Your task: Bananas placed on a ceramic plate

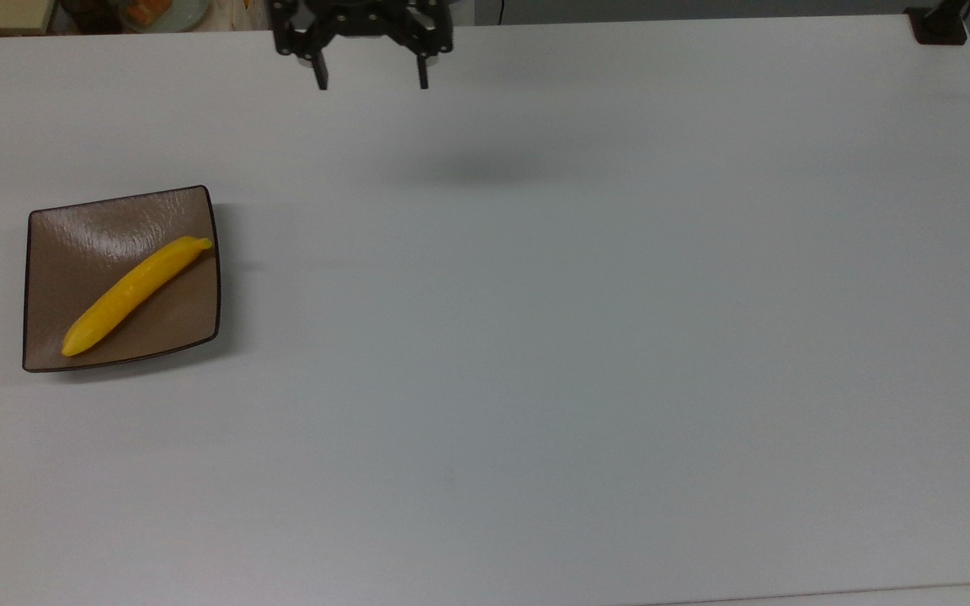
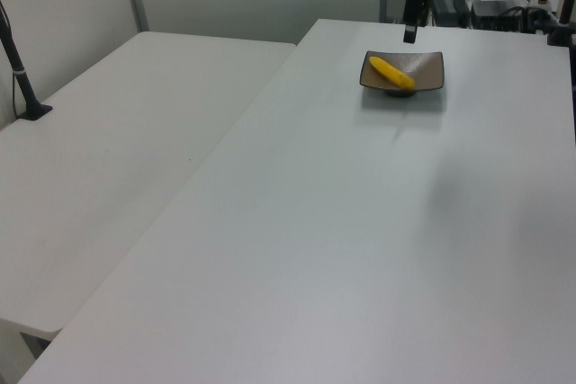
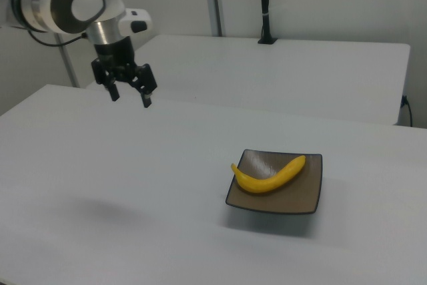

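Gripper [image 1: 371, 82] first: the black two-finger tool hangs spread wide and empty above the broad white table [image 1: 586, 337], well apart from the plate, near the top view's upper edge. On that table, toward the top view's left, sits the square glossy tan-brown ceramic plate [image 1: 64, 244]. Across it, corner to corner, lies the smooth bright yellow curved banana [image 1: 133, 292]. It looks light, stiff and somewhat slippery; its middle seems the safest place to grasp.

Top view overhead; left, right views oblique — share table [image 1: 586, 353].
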You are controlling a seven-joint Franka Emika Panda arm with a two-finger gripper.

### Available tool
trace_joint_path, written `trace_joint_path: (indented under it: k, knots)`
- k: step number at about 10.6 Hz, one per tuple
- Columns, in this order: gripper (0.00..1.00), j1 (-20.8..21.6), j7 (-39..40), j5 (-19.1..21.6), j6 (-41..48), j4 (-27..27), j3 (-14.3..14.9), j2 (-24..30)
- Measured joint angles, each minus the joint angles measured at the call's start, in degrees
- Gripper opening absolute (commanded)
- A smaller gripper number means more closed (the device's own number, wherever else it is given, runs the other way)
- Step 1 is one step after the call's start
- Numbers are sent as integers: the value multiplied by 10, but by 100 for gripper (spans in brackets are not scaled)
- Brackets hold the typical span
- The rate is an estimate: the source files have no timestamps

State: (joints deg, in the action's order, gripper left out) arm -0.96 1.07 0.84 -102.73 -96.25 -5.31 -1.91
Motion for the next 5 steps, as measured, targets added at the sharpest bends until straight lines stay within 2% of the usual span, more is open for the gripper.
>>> trace_joint_path:
  k: [2, 5]
  knots:
    - [100, 1, -28, -6, 3, -11, -19, 0]
    - [100, 5, -39, -18, 3, -17, -21, 0]
